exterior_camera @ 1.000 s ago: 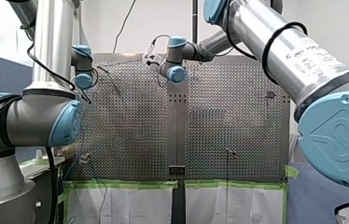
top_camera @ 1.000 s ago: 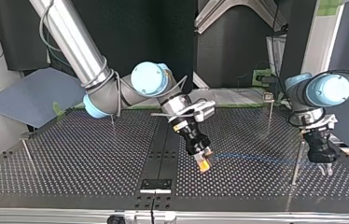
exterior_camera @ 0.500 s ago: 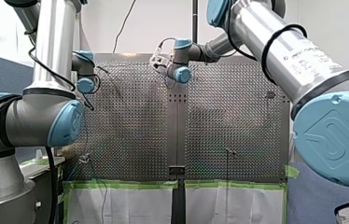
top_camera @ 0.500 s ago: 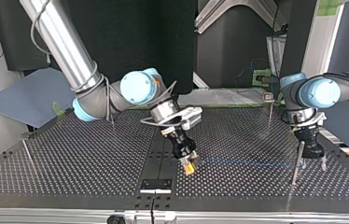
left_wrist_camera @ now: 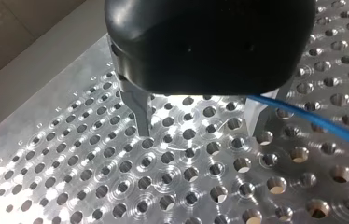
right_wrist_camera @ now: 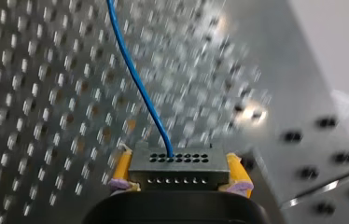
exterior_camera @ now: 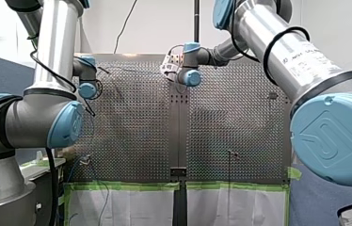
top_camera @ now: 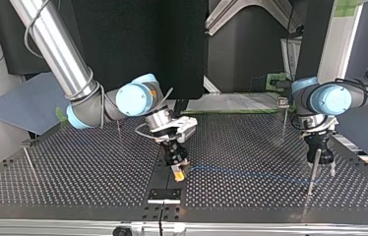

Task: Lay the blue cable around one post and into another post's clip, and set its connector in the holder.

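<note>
Table (top_camera: 74, 177) of perforated metal, blue cable (top_camera: 241, 172), green tape (exterior_camera: 127, 186) edge

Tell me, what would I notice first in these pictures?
The thin blue cable catches the eye first, running over the holed table into a black connector. My right gripper pinches that connector between yellow pads. In the left wrist view, the cable passes beside one finger of my open left gripper.
</note>
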`<state>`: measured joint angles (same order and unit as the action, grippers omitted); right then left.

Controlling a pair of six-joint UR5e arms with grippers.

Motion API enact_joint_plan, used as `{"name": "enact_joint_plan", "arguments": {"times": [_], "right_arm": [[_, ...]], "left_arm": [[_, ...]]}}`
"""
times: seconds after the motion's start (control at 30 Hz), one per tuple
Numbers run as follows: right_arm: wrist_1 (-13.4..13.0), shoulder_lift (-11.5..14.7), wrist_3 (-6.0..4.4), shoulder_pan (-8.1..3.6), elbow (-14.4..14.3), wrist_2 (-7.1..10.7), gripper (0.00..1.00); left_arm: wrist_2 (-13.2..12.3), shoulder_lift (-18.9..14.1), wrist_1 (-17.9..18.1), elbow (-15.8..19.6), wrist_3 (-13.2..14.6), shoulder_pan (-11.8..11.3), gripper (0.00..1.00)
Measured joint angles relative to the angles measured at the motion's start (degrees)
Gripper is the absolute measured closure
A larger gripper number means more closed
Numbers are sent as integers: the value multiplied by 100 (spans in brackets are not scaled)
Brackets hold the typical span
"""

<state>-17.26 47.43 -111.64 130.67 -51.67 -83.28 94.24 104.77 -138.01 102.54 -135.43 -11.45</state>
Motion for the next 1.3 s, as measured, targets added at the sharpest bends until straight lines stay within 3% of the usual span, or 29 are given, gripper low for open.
{"name": "enact_joint_plan", "arguments": {"times": [0.63, 0.83, 1.1, 1.3], "right_arm": [[-735, 39, 37, -495, -920, -509, 100], [-1024, 227, -5, -750, -1209, -655, 100], [-1476, 662, -283, -1199, -1662, -659, 100], [-1783, 782, -293, -1506, -1969, -670, 100]], "left_arm": [[16, 3, -8, 0, 43, 47, 1], [19, 4, -8, 0, 40, 53, 1], [20, 4, -8, 0, 40, 53, 1], [20, 4, -21, 0, 42, 56, 1]]}}
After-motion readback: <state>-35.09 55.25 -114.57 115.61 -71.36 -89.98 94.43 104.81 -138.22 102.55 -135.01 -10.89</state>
